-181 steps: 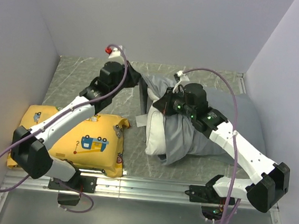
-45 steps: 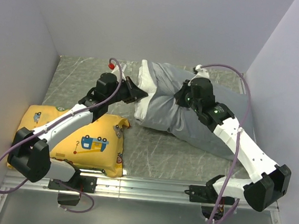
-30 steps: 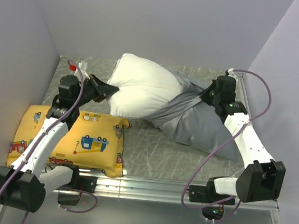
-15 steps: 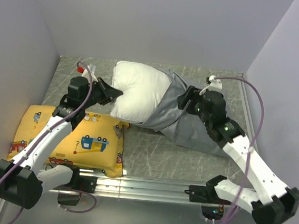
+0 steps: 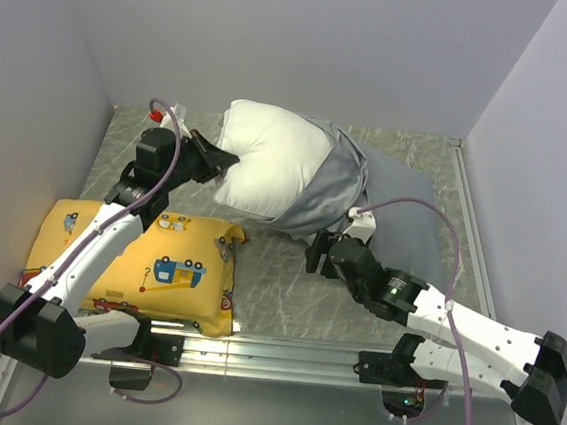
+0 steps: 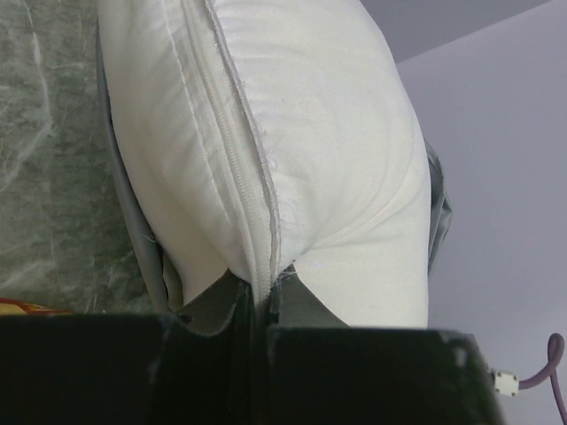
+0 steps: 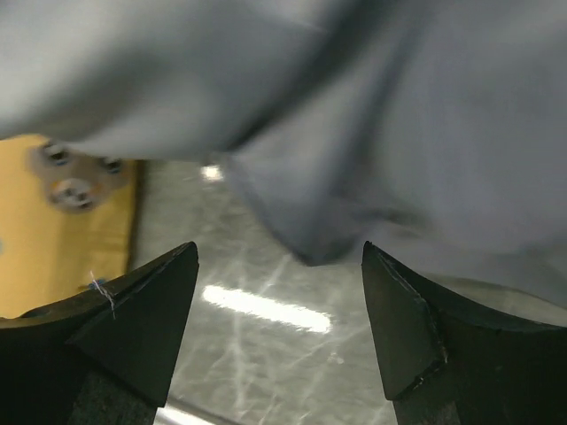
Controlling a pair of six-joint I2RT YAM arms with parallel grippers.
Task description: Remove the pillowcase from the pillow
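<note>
The left hand (image 6: 259, 299) pinches the pillow (image 6: 337, 177) seam; the right hand (image 7: 279, 266) gapes empty, the pillowcase (image 7: 399, 133) just ahead. A tug could slip that pinch.

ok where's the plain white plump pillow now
In the top view the plain white plump pillow sits far centre, its left end pinched by the left gripper, its right end inside the wrinkly grey pillowcase.

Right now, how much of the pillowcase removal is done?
Done: about half of the pillow lies bare, out of the pillowcase. In hand: the left gripper is shut on the pillow's seam; the right gripper is open, empty, at the pillowcase's lower edge. Left: the pillow's right end is inside the pillowcase, which must come off.
</note>
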